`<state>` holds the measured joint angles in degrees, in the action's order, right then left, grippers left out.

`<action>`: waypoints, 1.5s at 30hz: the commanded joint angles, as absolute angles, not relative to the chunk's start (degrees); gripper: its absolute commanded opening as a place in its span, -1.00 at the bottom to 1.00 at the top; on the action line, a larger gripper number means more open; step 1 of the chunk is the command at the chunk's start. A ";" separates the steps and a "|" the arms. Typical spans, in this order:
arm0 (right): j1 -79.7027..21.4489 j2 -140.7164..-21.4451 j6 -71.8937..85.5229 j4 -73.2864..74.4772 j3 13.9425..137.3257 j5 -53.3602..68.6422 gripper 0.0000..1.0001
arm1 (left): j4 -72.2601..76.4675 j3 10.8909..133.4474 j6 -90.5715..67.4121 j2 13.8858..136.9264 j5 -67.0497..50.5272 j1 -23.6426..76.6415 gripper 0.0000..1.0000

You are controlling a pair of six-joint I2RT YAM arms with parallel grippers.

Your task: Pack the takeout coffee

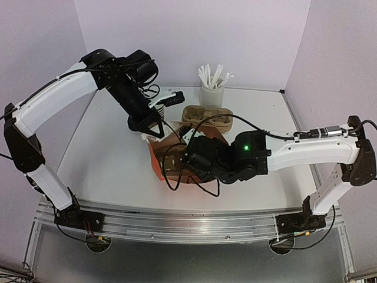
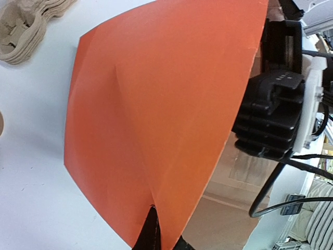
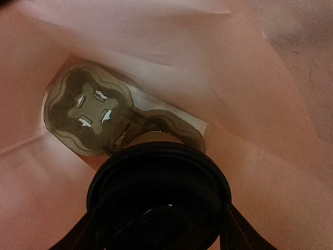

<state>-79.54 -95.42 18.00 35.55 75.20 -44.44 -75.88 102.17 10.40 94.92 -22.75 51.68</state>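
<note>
I am clamping my right gripper [image 3: 157,234] on the takeout coffee [image 3: 158,182], one finger [image 3: 78,237] pressing each side of it at the bottom of the right wrist view. Only its black dome lid is showing there, filling the lower middle of the frame right between my jaws; the cup body is hidden beneath it. The coffee is hanging inside the orange paper bag [image 2: 156,104], whose pink-lit walls are surrounding it on all sides. Beyond the lid, in the left middle of that frame, a pulp cup carrier [image 3: 86,112] is lying flat on the bag's floor, and the coffee is sitting over its nearer end; I cannot tell whether they are touching.

I am pinching my left gripper [image 2: 155,235] shut on the bag's edge at the bottom of the left wrist view, with the orange wall spreading up across the frame.

From above, the bag is lying at the centre of the white table [image 1: 106,159]. A stack of pulp carriers [image 1: 206,115] is resting just above it, and a white cup of stirrers [image 1: 212,91] is standing higher up.
</note>
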 commanded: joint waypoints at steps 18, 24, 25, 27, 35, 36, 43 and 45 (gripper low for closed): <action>-82.71 -86.95 16.48 35.16 72.90 -42.78 -0.50 | -74.81 98.97 6.16 95.37 -22.68 45.89 -1.00; -82.71 -93.98 8.79 37.77 77.28 -39.69 -0.51 | -75.23 101.17 6.49 95.48 -30.52 45.18 -1.00; -82.71 -94.71 8.39 38.25 77.64 -39.73 -0.51 | -75.24 101.27 6.51 95.22 -31.05 45.18 -1.00; -82.71 -96.22 7.67 38.83 78.11 -39.21 -0.52 | -75.36 101.10 6.83 94.78 -32.64 45.18 -1.00; -82.56 -101.24 8.10 43.08 82.33 -40.73 -0.55 | -76.43 100.98 8.90 94.24 -37.03 45.32 -1.00; -82.28 -100.88 9.90 43.15 81.96 -42.26 -0.57 | -76.89 100.86 9.84 94.05 -37.76 45.55 -1.00; -79.87 -98.86 23.28 42.73 80.84 -46.99 -0.62 | -79.15 96.86 17.59 91.68 -41.40 49.55 -1.00; -79.74 -99.78 25.00 42.70 81.37 -48.12 -0.63 | -79.27 96.58 18.32 91.67 -42.09 49.57 -1.00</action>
<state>-80.51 -100.71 17.50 41.75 80.36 -43.78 -75.00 97.62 14.26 94.27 -37.53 48.77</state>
